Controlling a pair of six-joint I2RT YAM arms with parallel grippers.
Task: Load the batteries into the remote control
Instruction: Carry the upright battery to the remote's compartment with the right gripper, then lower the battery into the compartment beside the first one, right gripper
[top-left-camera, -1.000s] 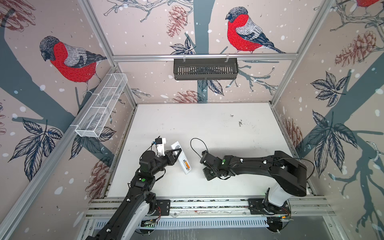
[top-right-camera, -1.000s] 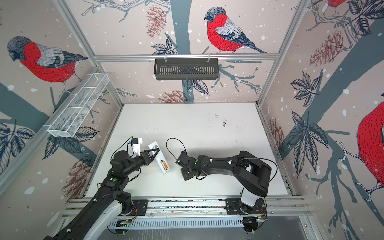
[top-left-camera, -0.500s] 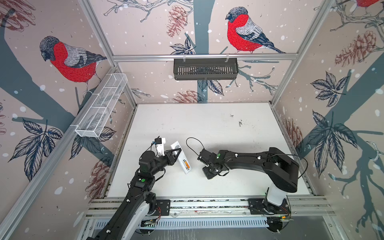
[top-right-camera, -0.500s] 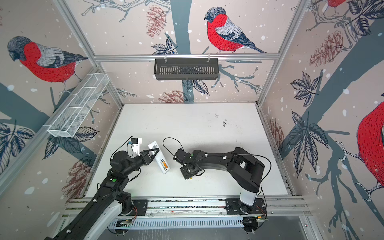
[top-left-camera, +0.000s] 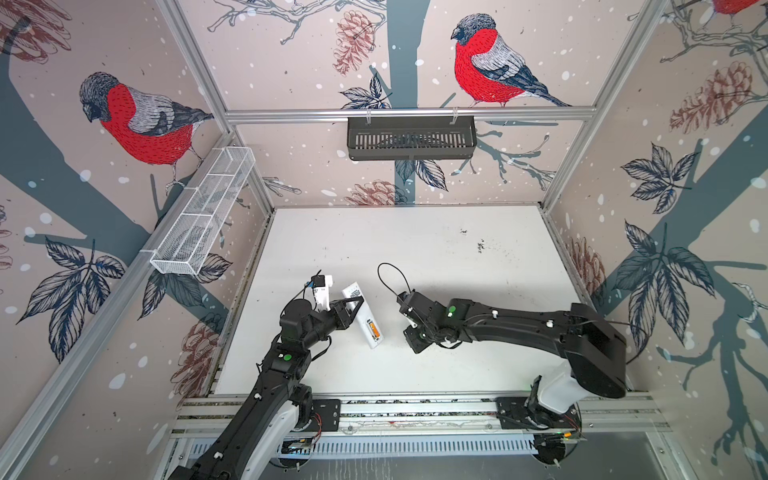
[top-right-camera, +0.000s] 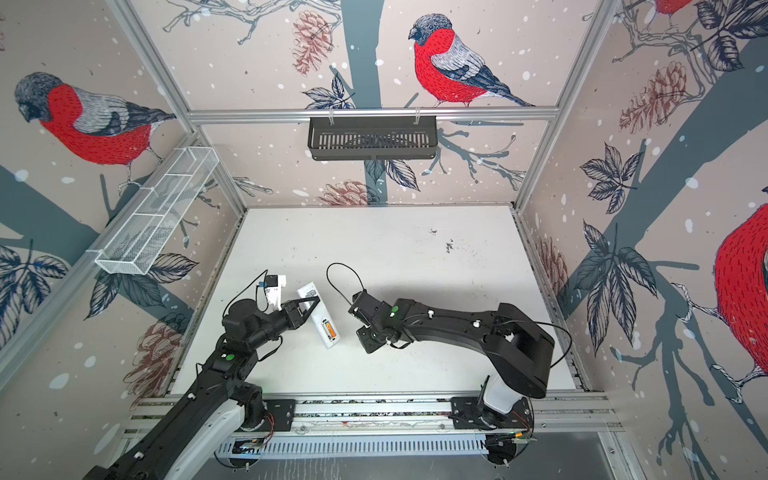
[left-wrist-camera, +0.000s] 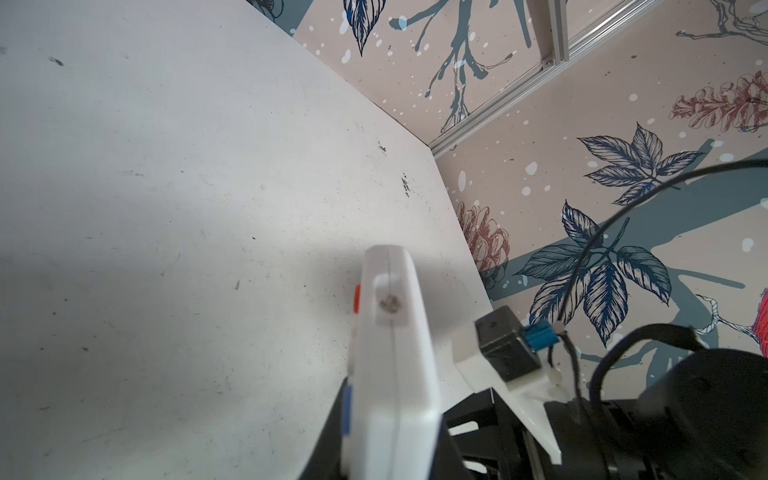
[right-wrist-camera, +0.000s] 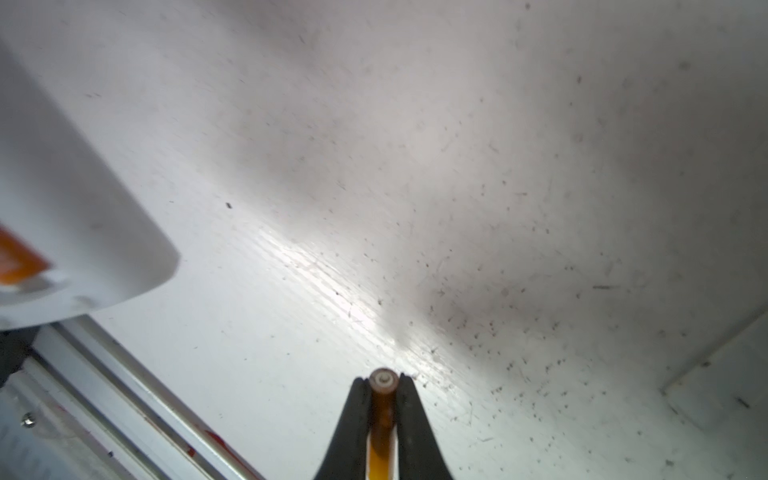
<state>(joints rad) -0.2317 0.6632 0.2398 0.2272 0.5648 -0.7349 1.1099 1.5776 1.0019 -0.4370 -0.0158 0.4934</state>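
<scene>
Second-cell step: right gripper (right-wrist-camera: 384, 385) clamped on thin orange-gold cylindrical battery (right-wrist-camera: 381, 419) beside slim white plastic remote control (top-left-camera: 365, 320), itself pinched by left gripper (top-left-camera: 353, 305); next move likely calls for seating it alongside loaded battery (top-left-camera: 375, 331).

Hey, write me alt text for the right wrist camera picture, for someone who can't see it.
The right gripper is shut on an orange battery, silvery end pointing away from the camera, over a scuffed white table. At one edge is the end of the white remote control, with a second battery in it.
</scene>
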